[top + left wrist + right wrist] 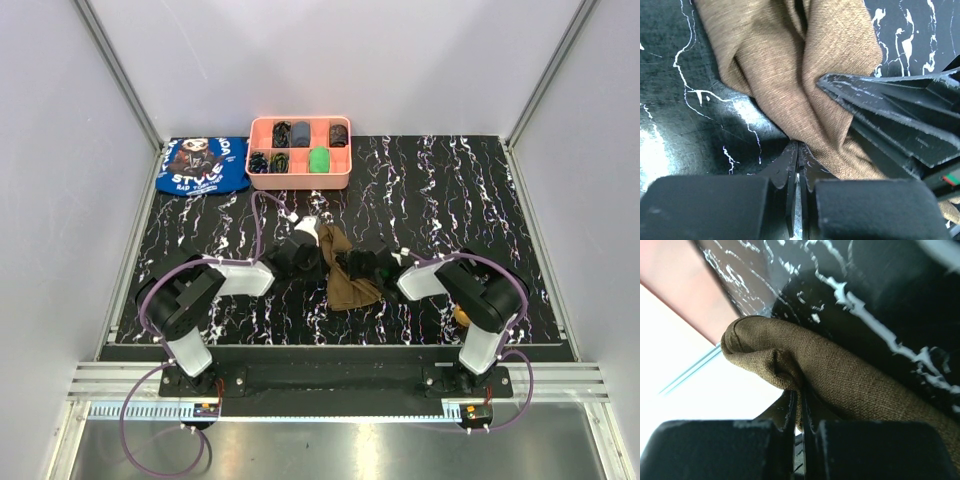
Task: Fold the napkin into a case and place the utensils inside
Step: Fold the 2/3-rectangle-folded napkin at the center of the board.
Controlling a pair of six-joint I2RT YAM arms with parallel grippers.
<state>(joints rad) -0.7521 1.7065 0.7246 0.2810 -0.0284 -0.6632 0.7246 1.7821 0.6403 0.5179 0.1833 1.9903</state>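
The olive-brown napkin [352, 287] lies bunched on the black marbled table between my two arms. My left gripper [324, 257] is shut and empty, its fingertips at the napkin's edge. My right gripper [346, 265] is shut on a bunched fold [840, 370] right beside it; its dark fingers [890, 105] show in the left wrist view, lying across the cloth. Part of the napkin is lifted off the table. No spoon or fork is clearly in view; a small gold-orange thing [462, 317] peeks out beside the right arm.
A pink compartment tray [300, 182] with dark and green small items stands at the back, also a pink blur in the right wrist view [670, 280]. A blue printed cloth [203, 165] lies to its left. White walls enclose the table.
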